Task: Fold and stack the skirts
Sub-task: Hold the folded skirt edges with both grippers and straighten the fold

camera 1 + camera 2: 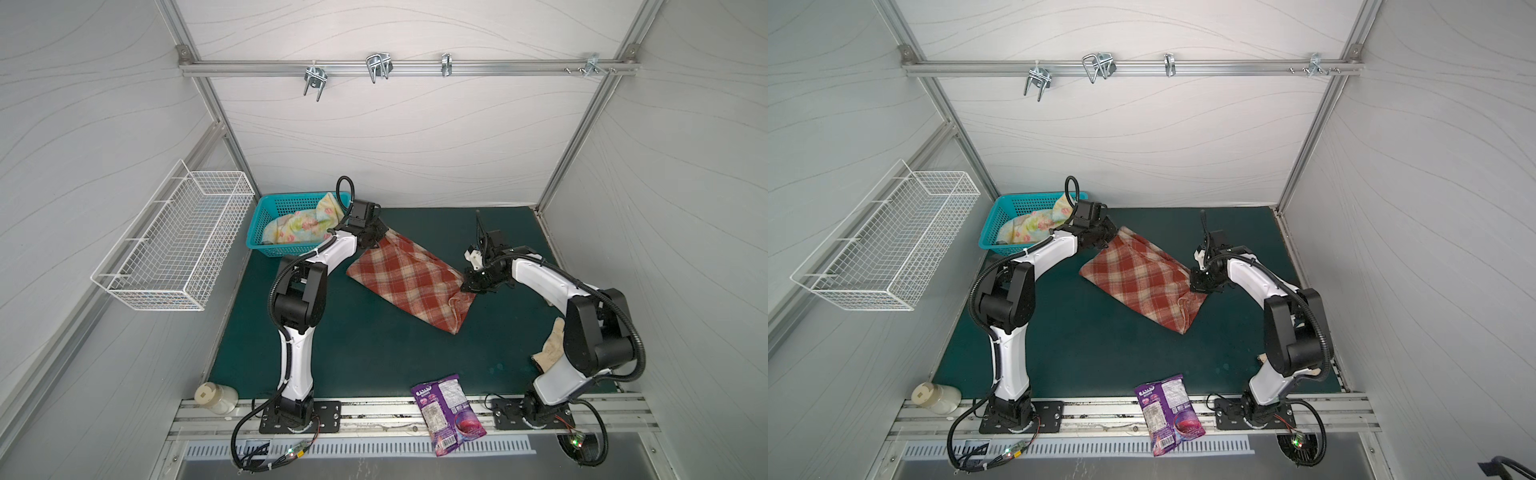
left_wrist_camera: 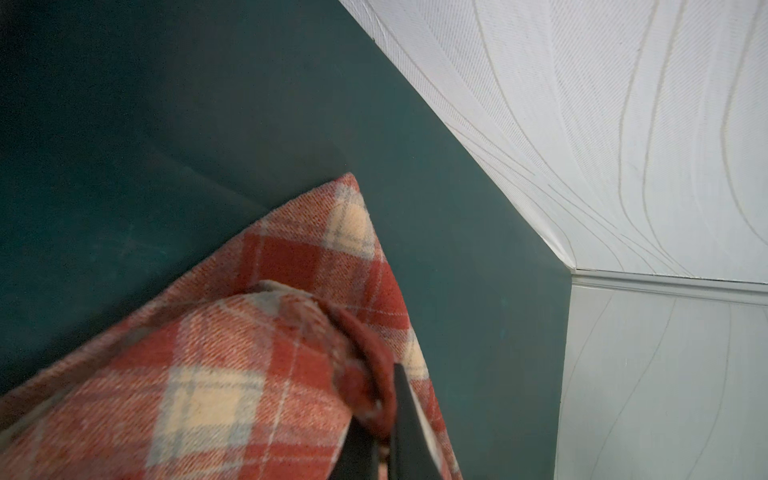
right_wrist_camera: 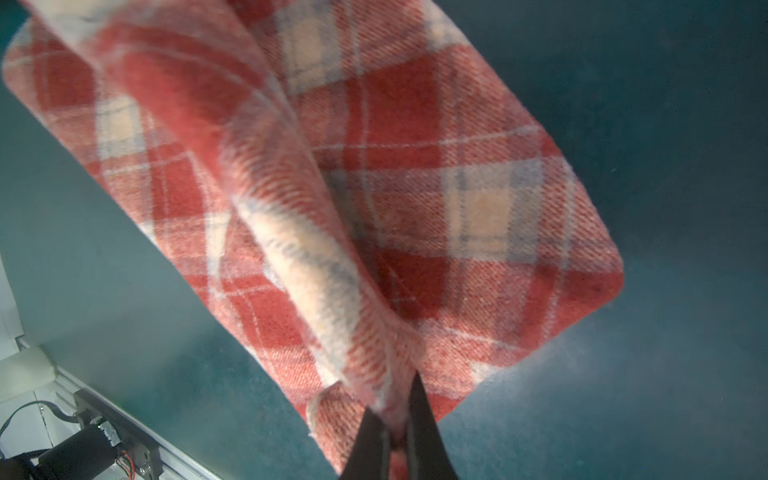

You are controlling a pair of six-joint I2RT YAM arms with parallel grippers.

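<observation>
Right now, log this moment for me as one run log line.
left end effector: shut on plaid skirt | right end effector: shut on plaid skirt | floral skirt: in basket | stack: not started

you have a dark green mat [image 1: 374, 353] as your work surface. a teal basket [image 1: 291, 205] stands at its back left corner. the plaid skirt [image 1: 409, 278] lies slantwise across the middle, well apart from a cream glove [image 1: 550, 353] at the right edge. a purple snack bag [image 1: 446, 409] lies at the front, partly on the mat and partly over the metal rail [image 1: 374, 409]. a pale jar [image 1: 216, 397] stands by the front left corner.
</observation>
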